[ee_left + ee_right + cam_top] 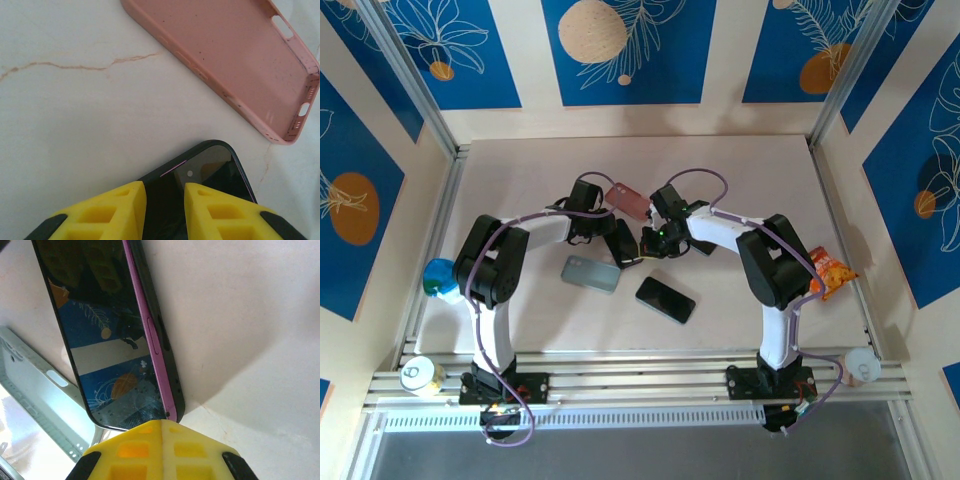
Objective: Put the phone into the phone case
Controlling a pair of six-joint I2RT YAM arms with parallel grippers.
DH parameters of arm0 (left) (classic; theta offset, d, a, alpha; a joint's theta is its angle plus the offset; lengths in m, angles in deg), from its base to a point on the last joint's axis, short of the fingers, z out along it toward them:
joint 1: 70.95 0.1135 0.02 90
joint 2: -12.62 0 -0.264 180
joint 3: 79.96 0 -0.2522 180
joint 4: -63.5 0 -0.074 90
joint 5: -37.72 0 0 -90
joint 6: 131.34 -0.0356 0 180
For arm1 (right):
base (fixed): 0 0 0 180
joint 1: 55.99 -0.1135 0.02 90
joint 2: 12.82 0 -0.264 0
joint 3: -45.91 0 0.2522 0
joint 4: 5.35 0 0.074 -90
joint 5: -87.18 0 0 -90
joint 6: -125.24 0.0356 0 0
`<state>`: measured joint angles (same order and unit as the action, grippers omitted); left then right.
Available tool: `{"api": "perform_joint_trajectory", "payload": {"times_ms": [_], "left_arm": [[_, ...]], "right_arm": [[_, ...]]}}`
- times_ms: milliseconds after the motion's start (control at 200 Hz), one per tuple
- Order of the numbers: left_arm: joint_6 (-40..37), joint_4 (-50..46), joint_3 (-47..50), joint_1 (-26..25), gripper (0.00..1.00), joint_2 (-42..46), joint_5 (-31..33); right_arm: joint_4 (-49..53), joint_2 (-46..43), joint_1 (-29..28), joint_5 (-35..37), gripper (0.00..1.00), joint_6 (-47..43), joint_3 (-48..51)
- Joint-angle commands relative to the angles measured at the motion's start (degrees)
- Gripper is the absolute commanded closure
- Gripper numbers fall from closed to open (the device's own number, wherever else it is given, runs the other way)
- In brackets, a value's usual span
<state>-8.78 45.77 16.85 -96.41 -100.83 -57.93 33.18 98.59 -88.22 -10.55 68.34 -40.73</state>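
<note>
- The purple-edged phone [110, 350] is at the middle of the worktop [520, 180], between the two end effectors. In the right wrist view its long edge is raised, with a shadow under it.
- The left end effector [165, 192] is at the bottom centre of the left wrist view, its yellow fingers [125, 200] a narrow gap apart over the phone's dark glass [215, 165]. I cannot tell whether it grips the phone.
- The right end effector [162, 427] is clenched, fingertips pressed together. The phone's lower corner lies just above the tips, at or very near touching.
- The pink phone case [235, 55] lies open side up in the upper right of the left wrist view, just beyond the phone and apart from it.
- A pale green case [35, 400] lies beside the phone at lower left in the right wrist view.
- In the top view, a black phone [665, 299] lies flat nearer the arm bases.
</note>
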Motion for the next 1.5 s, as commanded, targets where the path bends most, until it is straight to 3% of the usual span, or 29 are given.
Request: {"api": "perform_joint_trajectory", "payload": {"times_ms": [0,330,925,1496], "left_arm": [[-0.1,-9.5,2.4,-1.4,0.73,-2.7,-1.7],[-0.2,-9.6,2.4,-1.4,0.72,-2.9,-2.0],[0.4,-9.8,4.1,-1.9,0.73,-4.0,-4.1],[0.8,-9.2,5.0,-2.0,0.73,-4.3,-4.5]], "right_arm": [[-0.1,1.9,0.1,-0.7,1.0,0.0,0.9],[-0.3,4.8,-0.1,-0.3,1.0,-0.1,1.0],[2.2,11.7,-7.3,7.7,1.0,-2.7,5.1],[3.2,18.8,-9.8,7.7,1.0,-2.7,3.8]]}}
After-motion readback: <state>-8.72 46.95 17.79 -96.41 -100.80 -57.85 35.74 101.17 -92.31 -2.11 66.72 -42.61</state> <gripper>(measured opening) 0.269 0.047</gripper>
